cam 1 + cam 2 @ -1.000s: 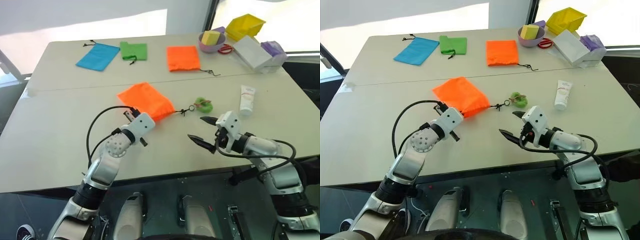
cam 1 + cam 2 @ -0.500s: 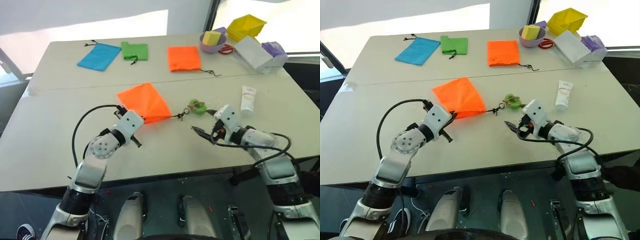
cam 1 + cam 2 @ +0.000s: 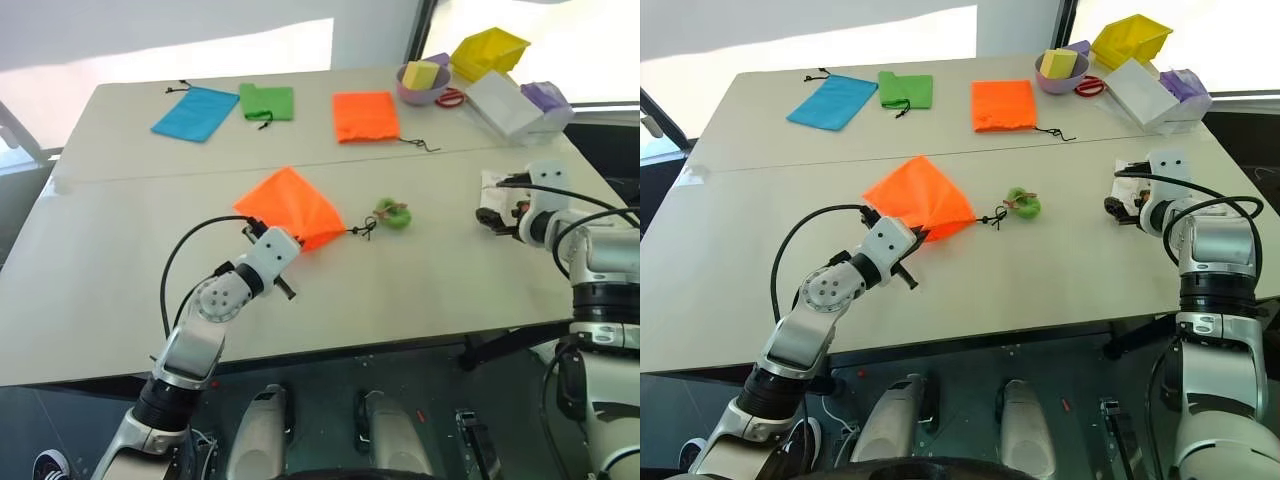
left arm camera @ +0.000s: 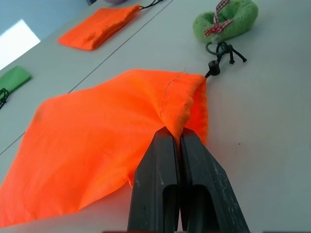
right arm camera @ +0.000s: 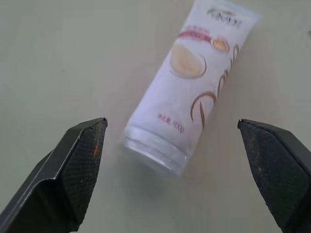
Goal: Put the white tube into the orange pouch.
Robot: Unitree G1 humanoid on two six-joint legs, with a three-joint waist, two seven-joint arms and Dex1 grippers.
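Pinching the rim of the orange pouch [image 4: 97, 141], the left hand [image 4: 176, 141] had its two black fingers pressed together on a fold of fabric at the pouch's mouth, near the front-middle of the surface [image 3: 120, 290]. Pouch was lifted at that edge into a tent shape, rest of it trailing back and to the left on the surface. Dark cord ran from the mouth to a fuzzy green ball [image 3: 395, 213] lying just to the right, cord knot beside it.

Right hand [image 5: 175, 138] was over at the right side of the surface, fingers spread wide, holding nothing. White tube [image 5: 192, 85] lay flat on the surface just under and between those fingers, w/ reddish print on its body; no finger touched it. Tube and pouch were well apart.

Farther back, past a seam across the surface: blue pouch [image 3: 196, 111], green pouch [image 3: 267, 102] and a flat orange pouch [image 3: 365, 116] in a row. Far right corner held a purple bowl [image 3: 424, 84] w/ a yellow sponge in it, a yellow bin [image 3: 489, 51], a white box [image 3: 503, 103] and a purple-topped item beside it.
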